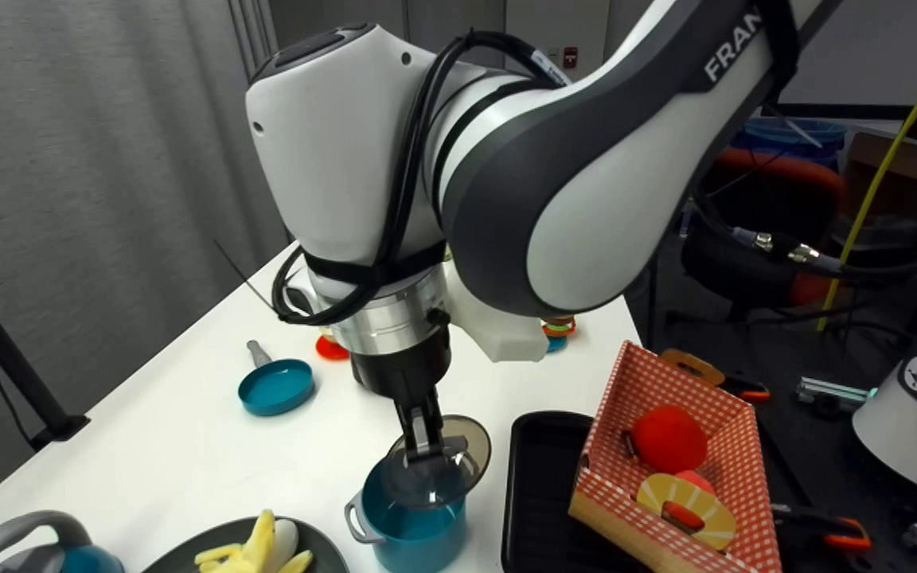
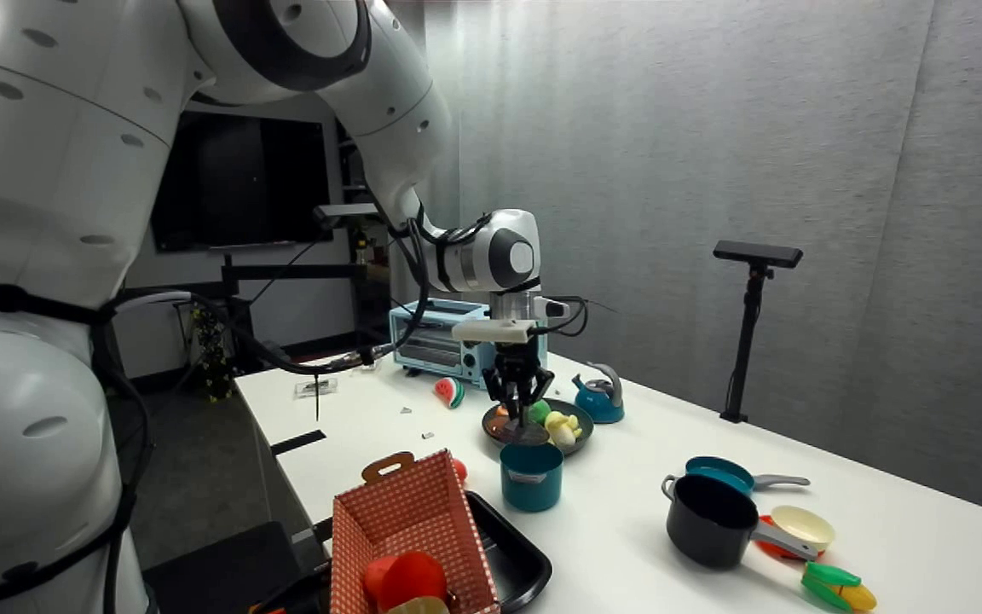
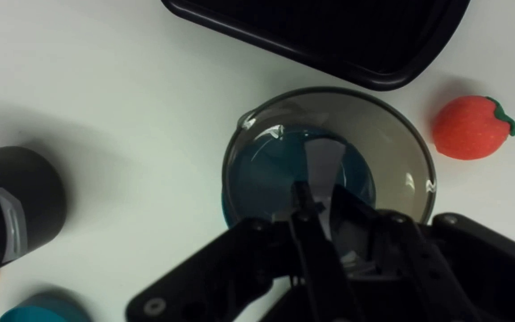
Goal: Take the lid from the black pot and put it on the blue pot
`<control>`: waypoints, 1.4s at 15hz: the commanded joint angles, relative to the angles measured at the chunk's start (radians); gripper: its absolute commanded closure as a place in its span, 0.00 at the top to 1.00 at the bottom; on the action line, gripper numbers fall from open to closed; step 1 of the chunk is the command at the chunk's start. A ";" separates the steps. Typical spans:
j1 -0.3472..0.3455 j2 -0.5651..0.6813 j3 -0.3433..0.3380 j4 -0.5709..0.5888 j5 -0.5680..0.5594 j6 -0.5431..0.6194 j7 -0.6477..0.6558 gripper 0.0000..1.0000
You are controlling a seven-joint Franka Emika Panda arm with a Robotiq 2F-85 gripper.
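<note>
My gripper (image 1: 424, 447) is shut on the grey handle of the see-through lid (image 1: 474, 444). It holds the lid just above the blue pot (image 1: 420, 541). In an exterior view the gripper (image 2: 520, 414) and lid (image 2: 525, 433) stand over the open blue pot (image 2: 532, 488). In the wrist view the fingers (image 3: 319, 192) pinch the handle; the lid (image 3: 369, 134) overhangs the pot to the right, and only a sliver of the blue pot (image 3: 225, 209) shows outside it. The lid looks tilted. The black pot (image 2: 713, 533) stands uncovered to one side, also in the wrist view (image 3: 38, 197).
A black tray (image 3: 280, 47) and a red checked box (image 1: 610, 414) stand close beside the blue pot. A red strawberry-like toy (image 3: 470, 127) lies near the lid. A dark plate of toy food (image 2: 586, 435), a kettle (image 2: 600, 402) and a teal pan (image 1: 275, 387) are on the table.
</note>
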 commanded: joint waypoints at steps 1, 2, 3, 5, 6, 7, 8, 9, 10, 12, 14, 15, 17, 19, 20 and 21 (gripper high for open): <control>0.005 0.025 0.012 0.016 0.025 0.052 -0.014 0.04; 0.002 0.035 0.014 0.022 0.029 0.071 -0.019 0.04; -0.001 0.045 0.015 0.028 0.033 0.090 -0.023 0.04; -0.005 0.068 0.008 0.045 0.038 0.119 -0.025 0.04; -0.003 0.084 0.005 0.060 0.040 0.127 -0.018 0.04; -0.003 0.093 0.002 0.066 0.044 0.134 -0.016 0.04; -0.003 0.103 -0.002 0.070 0.043 0.143 -0.013 0.04; -0.003 0.109 -0.005 0.073 0.044 0.149 -0.014 0.04; -0.003 0.117 -0.009 0.075 0.044 0.156 -0.011 0.04; -0.005 0.125 -0.017 0.076 0.044 0.160 -0.007 0.04; -0.006 0.123 -0.028 0.067 0.040 0.164 -0.001 0.04; -0.007 0.119 -0.034 0.060 0.038 0.165 0.002 0.04; -0.013 0.110 -0.045 0.043 0.036 0.171 0.001 0.04; -0.022 0.111 -0.050 0.037 0.042 0.171 -0.005 0.04; -0.025 0.112 -0.053 0.035 0.042 0.172 -0.004 0.04; -0.026 0.114 -0.055 0.036 0.042 0.169 -0.004 0.04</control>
